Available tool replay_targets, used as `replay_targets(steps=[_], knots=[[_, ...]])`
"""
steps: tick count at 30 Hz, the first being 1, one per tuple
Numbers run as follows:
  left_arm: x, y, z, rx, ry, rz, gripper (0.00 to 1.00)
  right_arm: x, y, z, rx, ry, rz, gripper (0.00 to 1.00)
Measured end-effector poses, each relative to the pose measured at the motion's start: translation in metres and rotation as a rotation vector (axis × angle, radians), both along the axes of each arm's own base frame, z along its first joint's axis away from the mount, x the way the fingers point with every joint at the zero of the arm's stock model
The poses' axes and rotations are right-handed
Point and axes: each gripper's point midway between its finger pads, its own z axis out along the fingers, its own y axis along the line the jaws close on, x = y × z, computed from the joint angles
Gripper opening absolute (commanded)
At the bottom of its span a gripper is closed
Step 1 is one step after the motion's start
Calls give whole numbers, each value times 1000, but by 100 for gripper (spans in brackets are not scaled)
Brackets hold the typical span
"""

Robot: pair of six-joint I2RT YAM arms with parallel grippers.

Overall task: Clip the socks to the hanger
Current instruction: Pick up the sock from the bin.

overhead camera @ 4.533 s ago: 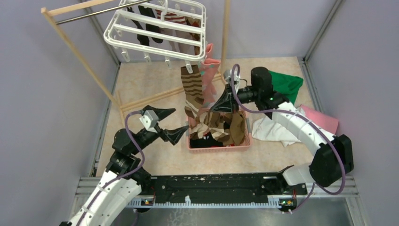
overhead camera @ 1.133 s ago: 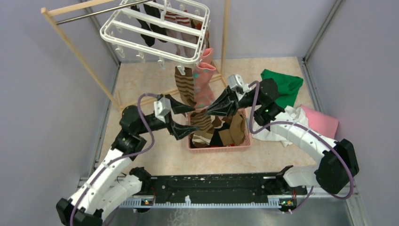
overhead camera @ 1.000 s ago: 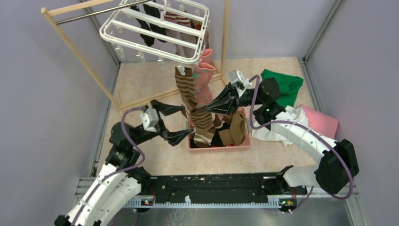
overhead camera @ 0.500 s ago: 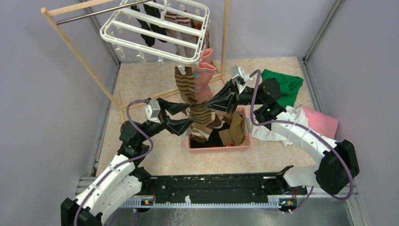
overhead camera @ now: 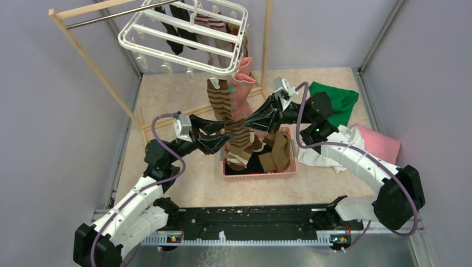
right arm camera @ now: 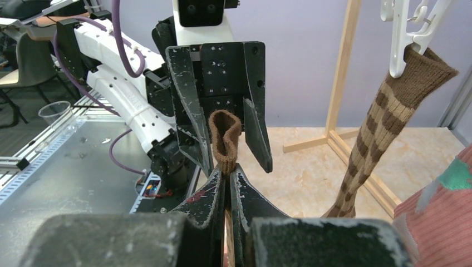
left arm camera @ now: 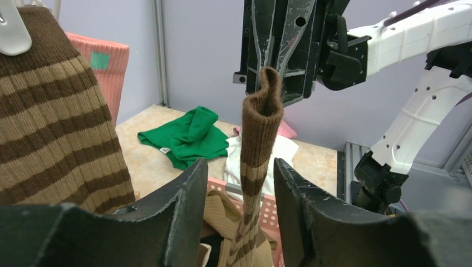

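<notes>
A pink basket [overhead camera: 261,174] sits on the surface between the two arms, filled with a loose heap of socks [overhead camera: 274,153], brown and black among them. A brown-and-cream striped sock [left arm camera: 259,125] rises out of this heap, and the right hand [right arm camera: 228,177] is clamped on it just below the cuff, so the folded cuff stands up above the pinched fingertips. The left hand [left arm camera: 239,167] faces it from the other side with its fingers [left arm camera: 186,194] apart, one on each side of the sock's leg; the far finger sits just beside the fabric, and I cannot tell whether it touches. Behind and above them the white hanger [overhead camera: 179,59] hangs tilted from the wooden rack [overhead camera: 83,51], with several socks clipped to it. Another striped sock [overhead camera: 219,100] and a pink sock [overhead camera: 242,92] dangle from its near edge, just above the basket.
</notes>
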Motion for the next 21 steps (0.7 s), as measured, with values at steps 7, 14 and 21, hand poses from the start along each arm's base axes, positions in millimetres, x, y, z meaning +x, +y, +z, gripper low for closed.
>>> replay_targets(steps=[7,14,21], knots=[[-2,-1,7,-24,-17,-14,0,0,0,0,0,0,0,0],[-10,5,18,-39,-67,-7,0,1,0,0,1,1,-4,7],[-18,11,16,10,-105,24,0,2,1,0,2,-2,-7,34]])
